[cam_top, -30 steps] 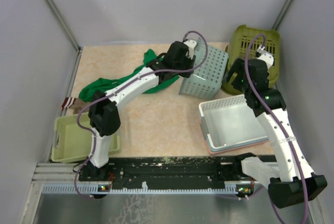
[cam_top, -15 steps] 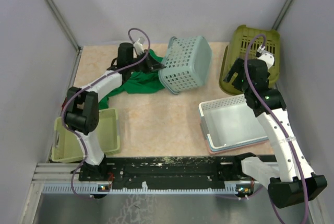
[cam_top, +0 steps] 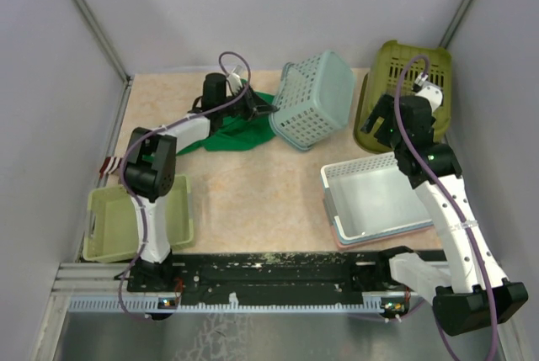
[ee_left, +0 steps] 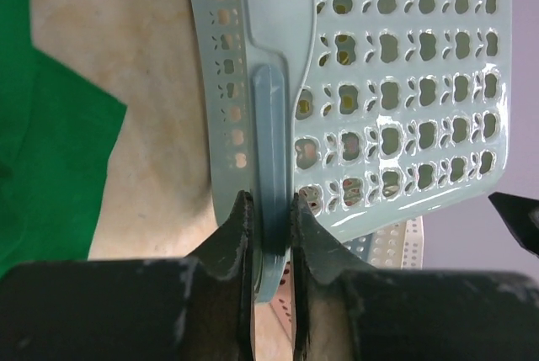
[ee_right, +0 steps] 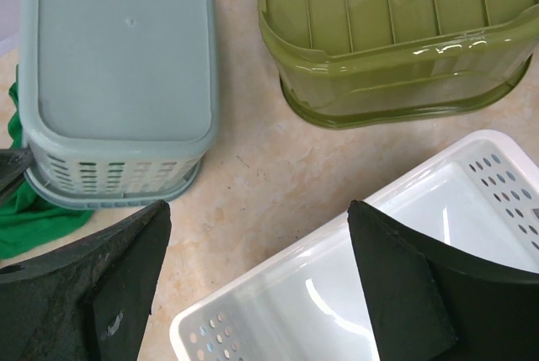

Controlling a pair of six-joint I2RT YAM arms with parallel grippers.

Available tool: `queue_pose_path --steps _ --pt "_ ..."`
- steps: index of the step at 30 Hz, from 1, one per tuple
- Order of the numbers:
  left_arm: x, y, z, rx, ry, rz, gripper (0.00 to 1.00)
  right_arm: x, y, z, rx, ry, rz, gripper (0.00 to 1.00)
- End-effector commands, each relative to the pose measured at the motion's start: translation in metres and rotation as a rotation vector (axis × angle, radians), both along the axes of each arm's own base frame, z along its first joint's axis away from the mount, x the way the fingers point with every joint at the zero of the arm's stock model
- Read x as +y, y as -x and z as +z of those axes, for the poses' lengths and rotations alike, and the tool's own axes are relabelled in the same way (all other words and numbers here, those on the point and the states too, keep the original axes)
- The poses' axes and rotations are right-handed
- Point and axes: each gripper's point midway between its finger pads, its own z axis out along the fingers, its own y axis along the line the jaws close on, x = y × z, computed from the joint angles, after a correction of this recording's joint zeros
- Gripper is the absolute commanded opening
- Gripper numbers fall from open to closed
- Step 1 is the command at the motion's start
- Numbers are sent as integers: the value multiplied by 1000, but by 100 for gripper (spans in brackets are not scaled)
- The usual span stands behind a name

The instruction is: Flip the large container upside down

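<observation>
The big green tub [ee_right: 387,83] sits at the far right of the counter [cam_top: 253,184], close to the right wall, and nothing touches it. Seen from the right wrist, its wide rim appears to lie down on the counter and its flat slotted bottom to face up, so it may already be bottom-up. The overhead view, with the right arm across part of the tub, does not settle this, and I cannot say so for certain.

The right hand [ee_right: 259,205] hangs spread wide and holds nothing. It is above the bare patch of counter between the tub, a white bin [cam_top: 370,197] on the near side and a pale basket [cam_top: 316,100] to the left.

The left hand [ee_left: 271,209] is turning the large pale basket upside down. Its fingers are pressed together on the rim of the pale basket and hold it tipped up at the far middle, beside a green cloth [cam_top: 240,130].

The pale basket is almost bottom-up, and only the end of the task remains: finish rolling it over, set it down, let go.
</observation>
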Motion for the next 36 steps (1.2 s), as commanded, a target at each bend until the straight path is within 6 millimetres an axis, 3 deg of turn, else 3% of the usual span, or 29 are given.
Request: queue_pose_path --steps 1,5,8,11,15,16,19,22,29,36 --pt "-24 -11 -24 74 -15 7 0 0 -1 15 -37 -6 3 86" --pt "-33 -38 -34 71 -37 64 8 1 1 16 -41 -19 7 86" --pt "-37 -52 -44 67 -91 61 37 0 6 15 -31 -16 8 86" --pt "-36 -53 -49 55 -192 24 67 -5 11 16 -26 6 -8 86" --pt "-20 -53 -23 -71 -304 26 87 -9 15 13 -17 24 -10 86" --pt "-13 -53 -12 -113 -338 40 95 -8 16 11 -9 26 -6 86" --pt "10 -47 18 -224 -442 85 99 -8 18 3 24 37 0 86" --pt "33 -24 24 -267 -548 69 99 -12 22 -6 50 49 -11 86" --pt "71 76 -39 -82 -679 -55 95 -14 25 -24 72 57 -23 86" --pt "60 134 -61 -47 -745 -94 95 -1 18 -36 115 21 26 85"
